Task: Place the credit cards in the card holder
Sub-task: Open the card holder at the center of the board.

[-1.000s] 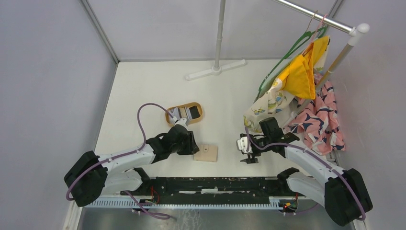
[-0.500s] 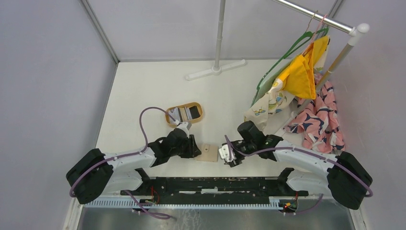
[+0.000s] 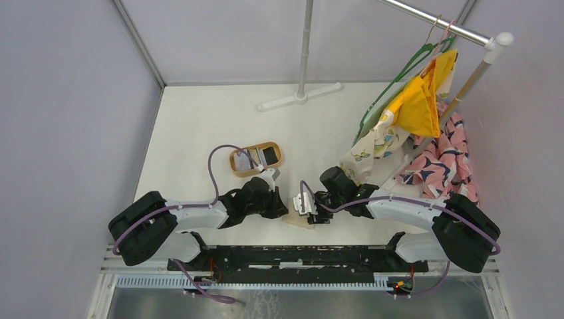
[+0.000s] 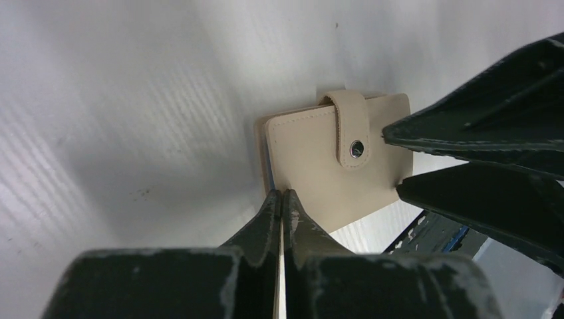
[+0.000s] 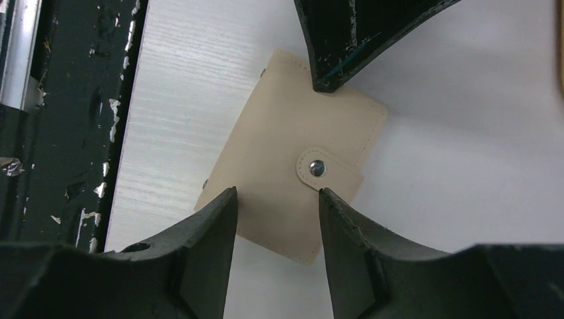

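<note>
Nearest the arm bases, a scuffed black rail [image 3: 292, 256] runs along the edge of the white surface [image 3: 199, 126]. Just beyond it lies the beige wallet [image 5: 279, 153], flat and closed, its strap fastened by a small metal snap button [image 5: 318, 169]. Both arms crowd it from opposite sides.

The left end effector [image 4: 282, 199] has its fingers pressed together, and their tip touches one edge of the wallet. Only a thin pale sliver shows between them, and I cannot tell whether anything is pinched there. The right end effector [image 5: 277, 199] faces it from the other side with its fingers spread apart, their tips over the opposite end of the wallet, holding nothing. From above, the two of them hide most of the wallet.

Beyond the left end effector, well apart from the wallet, an oval wooden tray [image 3: 232, 161] holds the cards [image 3: 263, 156], dark and pale ones side by side. The arm's purple cable [image 3: 214, 166] loops up beside the tray.

Past the right end effector, a yellow garment [image 3: 416, 103] and a pink patterned one [image 3: 445, 166] hang from a rack. Farthest back, the foot of a white stand [image 3: 299, 98] rests on the surface.
</note>
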Robot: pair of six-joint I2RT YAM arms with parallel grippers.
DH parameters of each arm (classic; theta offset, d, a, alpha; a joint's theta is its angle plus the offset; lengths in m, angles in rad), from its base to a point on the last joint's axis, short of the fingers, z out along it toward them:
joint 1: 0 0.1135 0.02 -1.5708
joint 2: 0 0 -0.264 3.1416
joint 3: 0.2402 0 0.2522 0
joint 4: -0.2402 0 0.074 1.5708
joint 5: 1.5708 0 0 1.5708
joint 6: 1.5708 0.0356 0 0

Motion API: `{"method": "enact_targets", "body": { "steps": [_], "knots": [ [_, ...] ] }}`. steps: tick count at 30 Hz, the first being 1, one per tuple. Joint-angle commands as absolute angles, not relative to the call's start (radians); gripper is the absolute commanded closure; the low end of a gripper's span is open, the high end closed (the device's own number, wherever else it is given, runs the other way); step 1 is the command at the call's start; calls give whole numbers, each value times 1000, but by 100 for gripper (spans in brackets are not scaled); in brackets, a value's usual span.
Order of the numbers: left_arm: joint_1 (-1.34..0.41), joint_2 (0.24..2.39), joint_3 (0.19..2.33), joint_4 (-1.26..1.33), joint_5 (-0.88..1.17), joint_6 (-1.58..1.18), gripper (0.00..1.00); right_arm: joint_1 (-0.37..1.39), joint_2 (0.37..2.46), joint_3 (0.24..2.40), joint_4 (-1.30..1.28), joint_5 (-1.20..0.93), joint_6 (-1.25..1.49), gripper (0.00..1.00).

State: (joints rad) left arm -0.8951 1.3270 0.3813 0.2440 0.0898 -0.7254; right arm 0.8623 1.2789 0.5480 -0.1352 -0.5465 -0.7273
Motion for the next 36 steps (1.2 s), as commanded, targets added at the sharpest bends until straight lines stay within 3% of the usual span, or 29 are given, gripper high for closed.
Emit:
{"method": "enact_targets", "body": {
  "steps": [1, 14, 29, 36],
  "knots": [
    [-920, 1369, 394, 376, 139, -677, 98, 865, 1311, 589, -102, -502, -679, 46],
    [-988, 1375, 354, 515, 170, -712, 98, 859, 1372, 591, -93, -395, -676, 51],
    [-990, 1386, 314, 523, 126, -698, 98, 852, 1316, 570, -100, -286, -718, 98],
    [-989, 1445, 313, 523, 96, -681, 98, 761, 1227, 549, -40, -359, -625, 100]
  ]
}}
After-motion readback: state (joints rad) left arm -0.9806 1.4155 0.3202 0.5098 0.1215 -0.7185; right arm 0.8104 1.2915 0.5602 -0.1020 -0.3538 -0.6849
